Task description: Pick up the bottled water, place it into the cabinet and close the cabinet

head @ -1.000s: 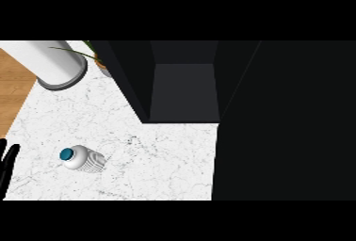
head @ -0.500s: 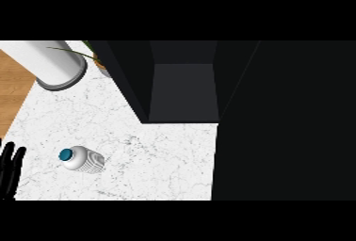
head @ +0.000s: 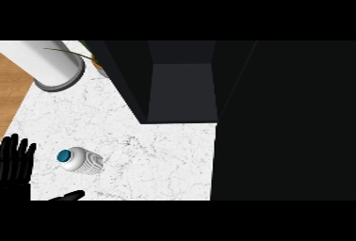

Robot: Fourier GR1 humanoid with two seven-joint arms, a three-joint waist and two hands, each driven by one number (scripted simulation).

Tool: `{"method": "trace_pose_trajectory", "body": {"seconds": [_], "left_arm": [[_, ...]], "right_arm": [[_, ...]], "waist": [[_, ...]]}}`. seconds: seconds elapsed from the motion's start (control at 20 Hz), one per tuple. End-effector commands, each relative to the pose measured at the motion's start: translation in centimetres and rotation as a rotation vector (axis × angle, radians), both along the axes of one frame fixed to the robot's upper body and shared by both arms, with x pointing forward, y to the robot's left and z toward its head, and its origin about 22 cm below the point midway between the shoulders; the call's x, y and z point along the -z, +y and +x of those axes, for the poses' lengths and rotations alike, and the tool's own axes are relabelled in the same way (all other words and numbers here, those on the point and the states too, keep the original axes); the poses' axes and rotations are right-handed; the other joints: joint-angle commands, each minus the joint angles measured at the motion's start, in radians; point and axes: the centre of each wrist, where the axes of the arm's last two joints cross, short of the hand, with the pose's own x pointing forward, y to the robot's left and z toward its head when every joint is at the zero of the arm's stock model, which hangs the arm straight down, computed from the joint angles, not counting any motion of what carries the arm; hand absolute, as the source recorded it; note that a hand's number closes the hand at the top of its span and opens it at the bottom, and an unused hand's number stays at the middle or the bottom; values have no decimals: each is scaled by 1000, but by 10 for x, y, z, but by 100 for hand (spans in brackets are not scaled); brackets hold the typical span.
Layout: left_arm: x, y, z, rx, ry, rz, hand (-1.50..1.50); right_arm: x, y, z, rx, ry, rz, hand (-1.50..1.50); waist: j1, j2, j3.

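White marble desk (head: 153, 155) carries the water bottle (head: 81, 160) just beside the left robot hand (head: 15, 160), whose straight fingers stand open.

place: kitchen | evidence: white marble counter (head: 153, 155) | open dark cabinet (head: 181, 89) | wood floor (head: 12, 92)

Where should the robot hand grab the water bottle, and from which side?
Round the ribbed white body of the bottle, below its blue cap, coming from the left, where the left robot hand is open beside it. It looks upright, so its round sides are free.
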Motion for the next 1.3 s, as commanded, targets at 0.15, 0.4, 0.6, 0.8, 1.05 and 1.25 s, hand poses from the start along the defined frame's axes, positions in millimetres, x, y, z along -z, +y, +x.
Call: {"method": "trace_pose_trajectory", "body": {"seconds": [0.15,0.4,0.6,0.8,1.05,1.25], "left_arm": [[60,24,5,-20,48,-21,-150],[94,12,16,-52,17,-44,-150],[118,25,13,-76,41,-35,-150],[147,38,16,-95,38,-49,-150],[167,39,21,-2,32,-165,-150],[173,19,35,60,31,-202,-150]], "right_arm": [[-32,8,-23,-12,-51,28,-150],[-26,1,-26,-5,-48,14,-150],[-27,-2,-37,-16,-39,3,-150],[-21,6,-31,-13,-46,-7,-150],[-13,-2,-37,-35,-20,-1,-150],[-30,7,-47,-5,-29,19,-150]], "waist": [[-1,1,-1],[0,0,0],[-6,-1,0],[-1,3,-2],[-5,3,-2],[-10,1,-2]]}}
